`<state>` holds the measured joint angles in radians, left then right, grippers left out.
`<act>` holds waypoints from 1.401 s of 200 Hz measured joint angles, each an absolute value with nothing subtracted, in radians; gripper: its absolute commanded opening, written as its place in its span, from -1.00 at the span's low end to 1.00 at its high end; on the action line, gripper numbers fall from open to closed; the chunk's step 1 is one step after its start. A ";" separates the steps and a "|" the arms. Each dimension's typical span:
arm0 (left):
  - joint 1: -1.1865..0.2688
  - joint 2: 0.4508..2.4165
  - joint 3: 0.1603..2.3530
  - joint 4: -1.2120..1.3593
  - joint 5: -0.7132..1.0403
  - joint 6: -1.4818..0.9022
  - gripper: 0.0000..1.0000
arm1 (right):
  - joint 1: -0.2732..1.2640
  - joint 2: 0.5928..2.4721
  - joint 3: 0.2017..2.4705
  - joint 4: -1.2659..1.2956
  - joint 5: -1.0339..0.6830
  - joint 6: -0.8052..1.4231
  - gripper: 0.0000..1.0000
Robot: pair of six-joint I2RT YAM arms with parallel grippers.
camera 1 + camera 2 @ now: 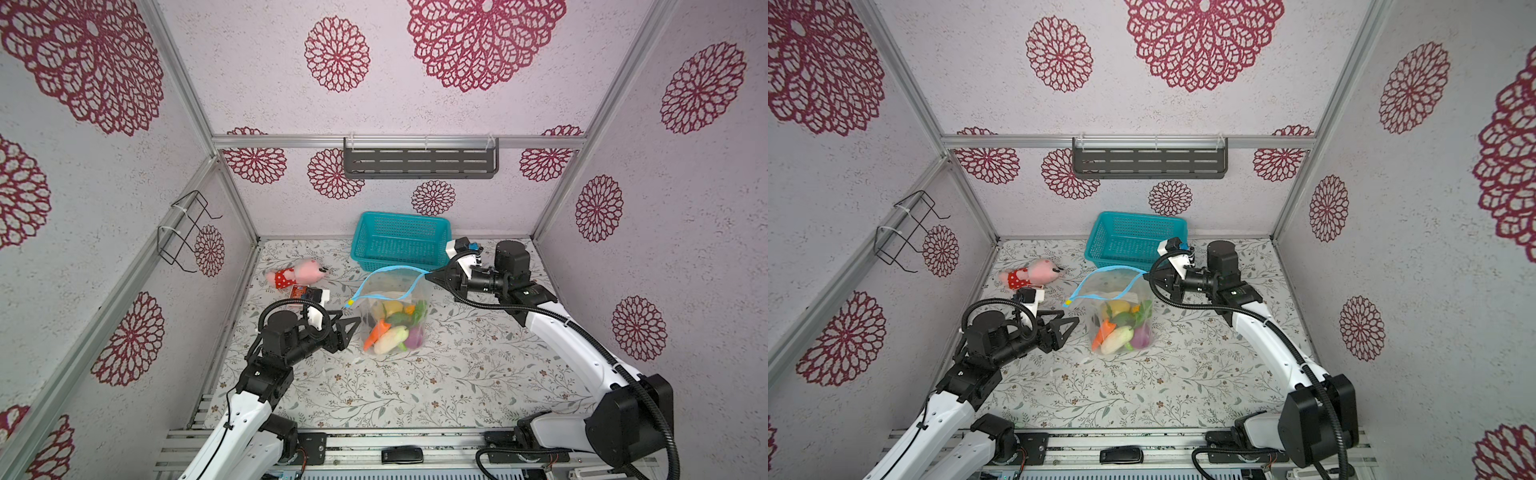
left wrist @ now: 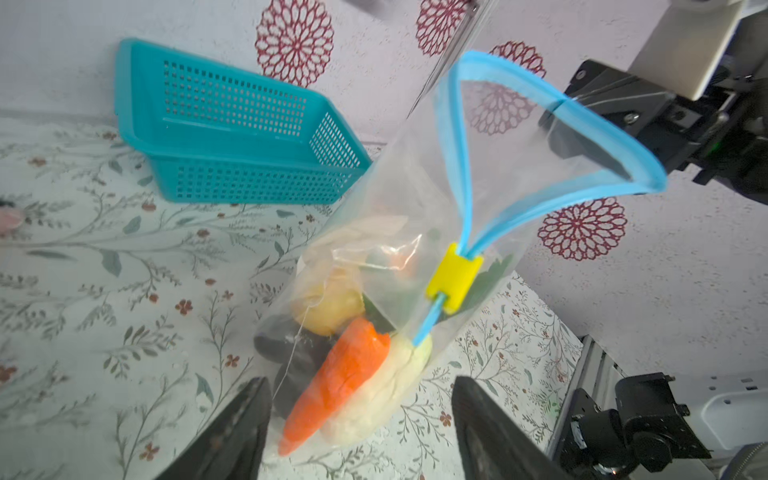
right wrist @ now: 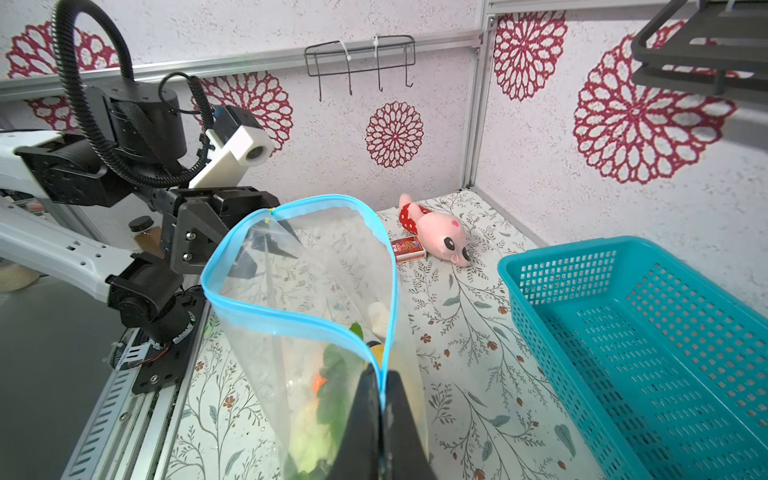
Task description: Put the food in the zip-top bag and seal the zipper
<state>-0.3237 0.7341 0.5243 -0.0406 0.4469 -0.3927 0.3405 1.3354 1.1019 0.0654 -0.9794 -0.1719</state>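
Observation:
The clear zip-top bag (image 1: 390, 291) stands mid-table, its mouth pulled open. The food (image 1: 392, 328) lies at its bottom: carrot (image 2: 340, 382), white corn, yellow potato, dark eggplant, green leaves (image 3: 332, 395). The blue zipper (image 2: 465, 166) forms an open loop, with its yellow slider (image 2: 455, 278) at the end nearer my left arm. My right gripper (image 1: 428, 275) is shut on the zipper's far corner (image 3: 380, 374) and holds it up. My left gripper (image 1: 351, 320) is open just left of the bag, higher than the food (image 2: 361, 386), gripping nothing.
A teal mesh basket (image 1: 399, 241) sits behind the bag at the back wall. A pink plush toy (image 1: 297, 274) and a small red box (image 1: 299, 292) lie at back left, close behind my left wrist. A dark shelf (image 1: 419, 162) hangs on the back wall.

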 measured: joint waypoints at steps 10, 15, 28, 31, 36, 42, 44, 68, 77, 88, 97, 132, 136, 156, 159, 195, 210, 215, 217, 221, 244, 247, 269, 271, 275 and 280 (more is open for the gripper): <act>-0.342 0.749 0.514 0.015 0.430 -0.392 0.35 | 0.333 1.343 1.102 0.078 -0.992 -0.164 -1.00; -0.354 0.758 0.509 0.043 0.422 -0.389 0.31 | 0.329 1.347 1.102 0.085 -0.999 -0.160 -1.00; -0.376 0.783 0.503 0.098 0.397 -0.380 0.20 | 0.318 1.354 1.102 0.096 -1.010 -0.152 -1.00; -0.380 0.789 0.503 0.109 0.391 -0.378 0.17 | 0.316 1.355 1.102 0.098 -1.013 -0.149 -1.00; -0.385 0.797 0.503 0.125 0.384 -0.371 0.12 | 0.311 1.358 1.102 0.101 -1.019 -0.146 -1.00; -0.387 0.806 0.503 0.144 0.375 -0.367 0.04 | 0.308 1.359 1.102 0.105 -1.024 -0.138 -1.00; -0.388 0.809 0.503 0.149 0.373 -0.364 0.01 | 0.307 1.360 1.102 0.106 -1.025 -0.138 -1.00; -0.388 0.850 0.503 0.214 0.337 -0.342 -0.27 | 0.299 1.360 1.102 0.122 -1.035 -0.126 -1.00; -0.388 0.861 0.503 0.230 0.324 -0.337 -0.30 | 0.297 1.360 1.102 0.126 -1.037 -0.120 -1.00; -0.389 0.869 0.503 0.243 0.312 -0.330 -0.40 | 0.297 1.360 1.102 0.130 -1.041 -0.113 -1.00; -0.388 0.871 0.503 0.251 0.302 -0.323 -0.53 | 0.297 1.360 1.102 0.132 -1.045 -0.111 -1.00; -0.389 0.871 0.521 0.257 0.283 -0.299 -0.91 | 0.297 1.360 1.101 0.133 -1.050 -0.104 -1.00; -0.389 0.871 0.526 0.256 0.282 -0.297 -0.94 | 0.297 1.360 1.101 0.133 -1.049 -0.104 -1.00; -0.389 0.868 0.553 0.249 0.279 -0.282 -1.00 | 0.295 1.360 1.101 0.133 -1.050 -0.103 -1.00; -0.389 0.867 0.556 0.248 0.279 -0.279 -1.00 | 0.295 1.360 1.101 0.133 -1.050 -0.104 -1.00; -0.389 0.851 0.585 0.191 0.278 -0.255 -1.00 | 0.288 1.360 1.101 0.113 -1.048 -0.109 -1.00; -0.389 0.844 0.613 0.134 0.281 -0.250 -1.00 | 0.277 1.360 1.103 0.075 -1.043 -0.126 -1.00; -0.389 0.843 0.626 0.109 0.283 -0.247 -1.00 | 0.273 1.360 1.106 0.057 -1.040 -0.137 -1.00; -0.389 0.842 0.632 0.101 0.283 -0.247 -1.00 | 0.272 1.360 1.108 0.048 -1.038 -0.140 -1.00; -0.389 0.841 0.644 0.080 0.287 -0.244 -1.00 | 0.269 1.360 1.113 0.029 -1.032 -0.150 -1.00; -0.389 0.831 0.702 -0.009 0.321 -0.237 -1.00 | 0.262 1.360 1.163 -0.080 -1.006 -0.207 -1.00; -0.389 0.830 0.708 -0.018 0.327 -0.236 -1.00 | 0.261 1.360 1.170 -0.092 -1.003 -0.215 -1.00; -0.389 0.819 0.731 -0.068 0.364 -0.231 -1.00 | 0.261 1.359 1.203 -0.171 -0.981 -0.273 -0.37; -0.388 0.818 0.732 -0.073 0.368 -0.231 -1.00 | 0.262 1.359 1.204 -0.178 -0.979 -0.282 -0.29; -0.389 0.818 0.732 -0.080 0.374 -0.228 -1.00 | 0.264 1.359 1.207 -0.191 -0.974 -0.291 -0.19; -0.389 0.817 0.733 -0.088 0.382 -0.225 -1.00 | 0.268 1.358 1.209 -0.208 -0.970 -0.307 -0.03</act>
